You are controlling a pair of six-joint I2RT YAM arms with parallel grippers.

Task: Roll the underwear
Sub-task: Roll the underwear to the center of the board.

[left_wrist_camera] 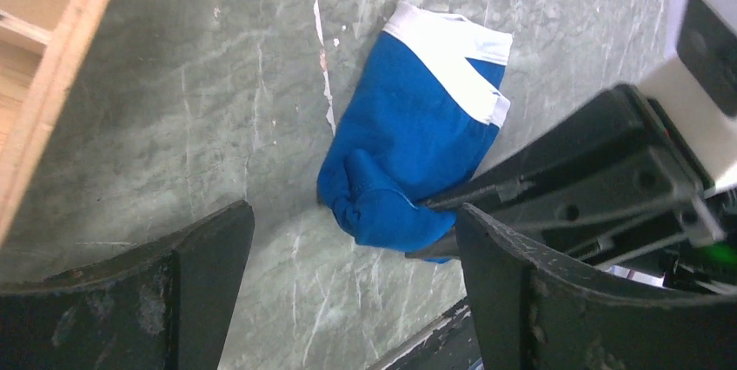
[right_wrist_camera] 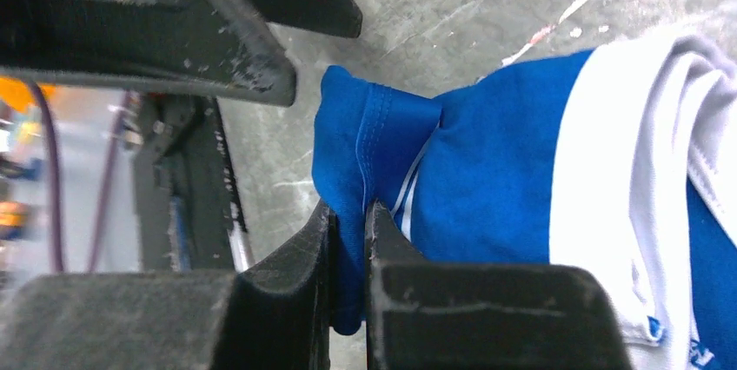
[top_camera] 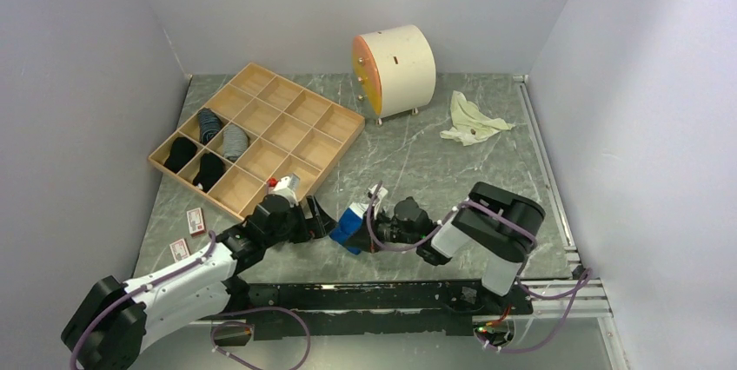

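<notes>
The underwear (top_camera: 352, 224) is blue with a white waistband, folded into a narrow strip on the grey marbled table near the front edge. Its blue end (left_wrist_camera: 382, 214) is bunched into a small curl. My right gripper (right_wrist_camera: 350, 209) is shut on that bunched blue end, pinching a fold of fabric (right_wrist_camera: 382, 144) between its fingers. In the left wrist view the right gripper (left_wrist_camera: 565, 188) reaches in from the right. My left gripper (left_wrist_camera: 352, 240) hangs just left of the curl with its jaws wide open and nothing between them. The waistband (left_wrist_camera: 452, 53) lies flat at the far end.
A wooden grid tray (top_camera: 295, 96) at the back left holds dark and grey rolled items in several compartments. A white drum (top_camera: 395, 70) stands at the back, a cream cloth (top_camera: 472, 120) to its right. Two small cards (top_camera: 196, 221) lie at the left. A black rail (top_camera: 365, 294) runs along the front.
</notes>
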